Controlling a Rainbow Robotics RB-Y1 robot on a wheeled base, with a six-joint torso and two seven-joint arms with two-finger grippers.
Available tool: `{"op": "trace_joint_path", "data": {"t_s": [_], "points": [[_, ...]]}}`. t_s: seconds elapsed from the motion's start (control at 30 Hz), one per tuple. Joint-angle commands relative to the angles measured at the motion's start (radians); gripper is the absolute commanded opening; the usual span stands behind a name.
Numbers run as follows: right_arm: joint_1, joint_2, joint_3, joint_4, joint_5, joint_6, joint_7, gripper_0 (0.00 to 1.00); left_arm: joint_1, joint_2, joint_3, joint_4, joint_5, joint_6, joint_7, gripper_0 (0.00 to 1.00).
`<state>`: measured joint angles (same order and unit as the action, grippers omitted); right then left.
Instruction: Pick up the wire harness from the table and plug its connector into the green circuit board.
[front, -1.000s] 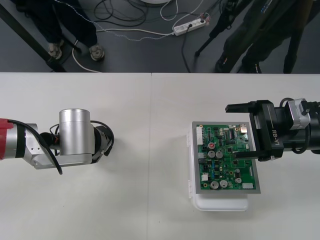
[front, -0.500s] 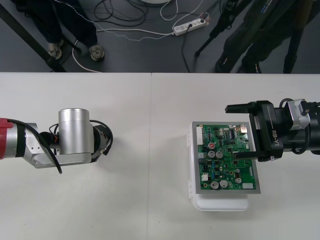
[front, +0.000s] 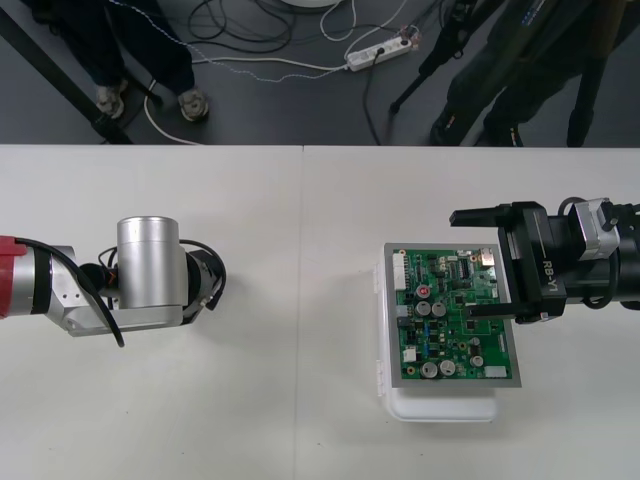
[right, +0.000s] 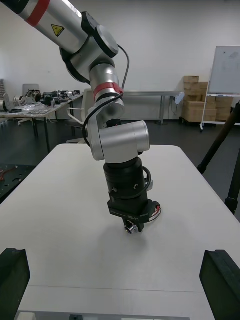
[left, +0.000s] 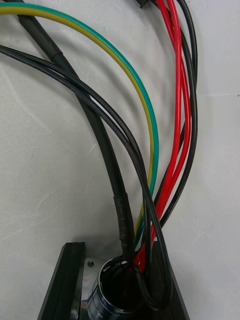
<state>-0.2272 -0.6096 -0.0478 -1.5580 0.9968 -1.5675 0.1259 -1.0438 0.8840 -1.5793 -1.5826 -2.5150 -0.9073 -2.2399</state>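
Table, wrist view catches left hand pinching socket, right hand over board

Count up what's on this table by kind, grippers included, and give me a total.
Grippers: 2 (left gripper, right gripper)
Green circuit board: 1
White base: 1
Wire harness: 1
Total: 5

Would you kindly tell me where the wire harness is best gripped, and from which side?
Probably at its round metal socket, from straight above: it is the rigid part, while the wires loop loosely over the table. The left gripper grips it there, one finger either side.
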Motion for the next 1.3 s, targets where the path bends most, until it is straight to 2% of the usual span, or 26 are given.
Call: {"op": "trace_joint_path", "data": {"t_s": [0.03,0.37,0.83,1.03,1.3], "points": [[0.012,0.013,-0.023,-0.013,0.003,-0.003,-0.055,1.0,-0.027,-0.007,0.047,0.003,0.024,0.021,0.128,0.0],[0.012,0.013,-0.027,-0.014,-0.004,-0.003,-0.058,1.0,-0.031,0.026,0.142,-0.016,0.131,-0.033,0.114,0.0],[0.017,0.013,-0.035,-0.013,-0.006,-0.003,-0.063,1.0,-0.035,0.092,0.36,-0.094,0.334,-0.194,0.092,0.0],[0.025,0.013,-0.038,-0.014,-0.004,-0.003,-0.063,1.0,-0.033,0.118,0.45,-0.091,0.435,-0.246,0.092,0.0],[0.026,0.013,-0.046,-0.013,-0.004,-0.003,-0.063,1.0,-0.033,0.158,0.529,-0.045,0.591,-0.251,0.097,0.0]]}}
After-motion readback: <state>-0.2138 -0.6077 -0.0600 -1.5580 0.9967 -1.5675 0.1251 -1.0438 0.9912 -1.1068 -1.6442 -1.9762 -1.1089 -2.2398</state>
